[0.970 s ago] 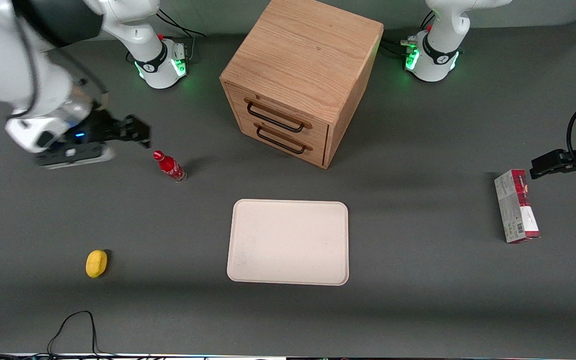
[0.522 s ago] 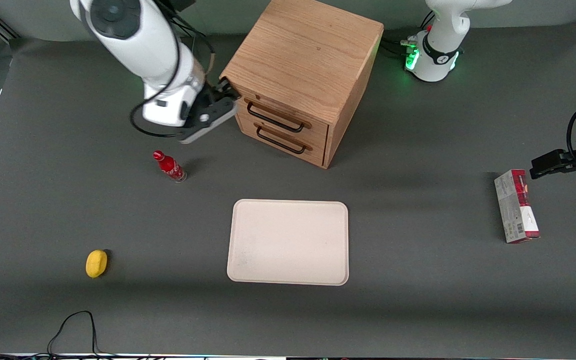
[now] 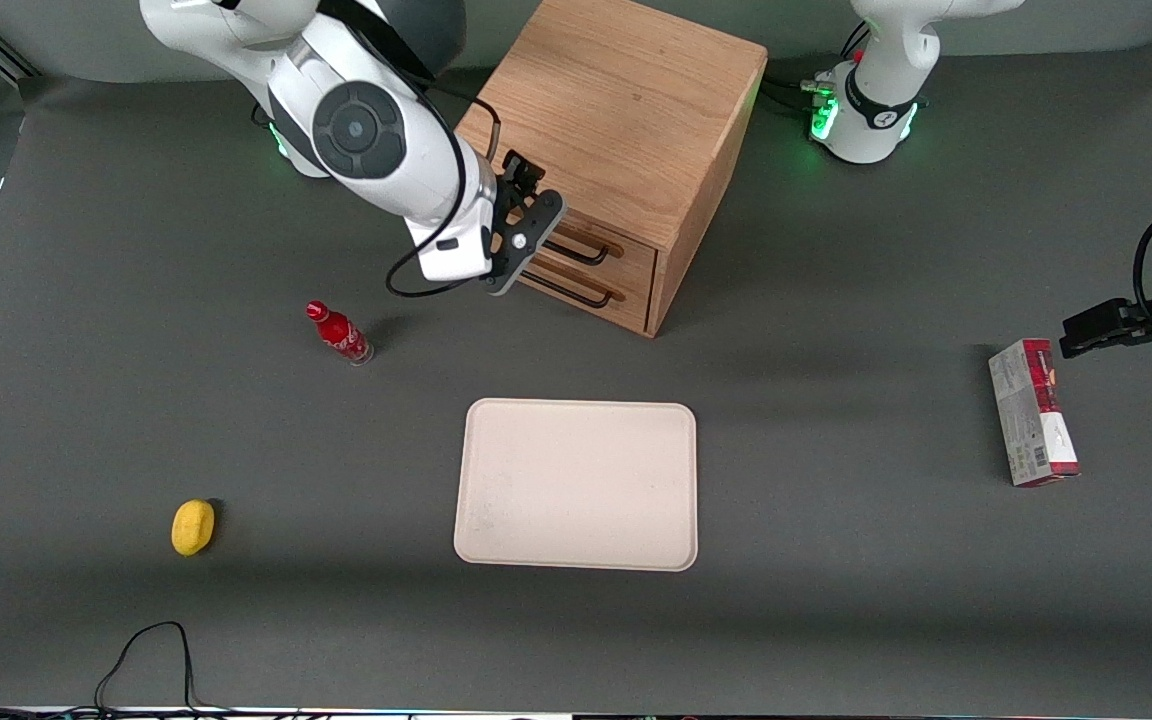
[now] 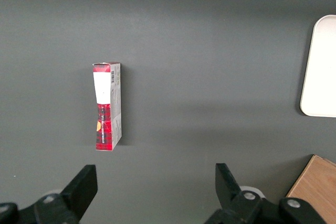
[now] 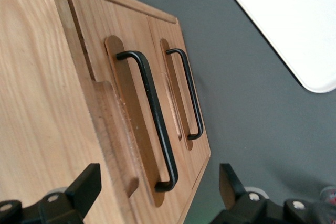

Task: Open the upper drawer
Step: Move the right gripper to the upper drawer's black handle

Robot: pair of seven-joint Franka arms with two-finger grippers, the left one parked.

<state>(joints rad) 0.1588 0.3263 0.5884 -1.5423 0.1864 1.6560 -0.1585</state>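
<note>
The wooden cabinet [image 3: 616, 100] stands toward the back of the table. Its upper drawer [image 3: 631, 250] is light oak with a thin black wire handle [image 3: 584, 257] and sits flush with the front. The lower drawer [image 3: 626, 300] under it looks the same. My right gripper [image 3: 533, 205] is open, right in front of the upper drawer, and hides the left part of its front in the front view. In the right wrist view the gripper [image 5: 157, 192] is open, with its fingers on either side of the near end of the upper drawer's handle [image 5: 155, 124], not touching it.
A red cola bottle [image 3: 339, 333] stands toward the working arm's end, nearer the front camera than the gripper. A cream tray [image 3: 576, 485] lies in front of the cabinet. A yellow lemon [image 3: 193, 526] and a red-grey box [image 3: 1033, 412] lie at the table's two ends.
My right arm has swung in from its end of the table, past the bottle, to the cabinet. The gripper now faces the upper drawer's handle. Nothing else has moved.
</note>
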